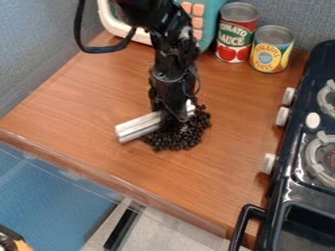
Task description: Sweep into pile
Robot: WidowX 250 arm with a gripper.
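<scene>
While you're looking down at the table (78, 112), the tool (174, 115) is hanging near its middle, clamping onto a silver bar (138, 128). The arm (169, 46) is coming in from the top edge. Labels: the red-wrapped can (236, 33) is carrying large pale lettering on a dark green patch, with red tomatoes below. The yellow-wrapped can (272, 53) beside it is showing print on a round blue badge. Both are standing upright at the back of the table.

Orientation: the bar's long axis is running lower left to upper right in your camera view. Its blunt left end is pointing toward the lower left; its other end is poking out just right of the tool.

The black pieces (178, 138) are lying in a loose heap under and around the tool, mostly on the lower-right side of the bar, with some trailing up the right. You're also seeing a teal thing with orange buttons (210, 24) behind the arm, and a black stove (290, 149) with pale knobs standing along the right side.
</scene>
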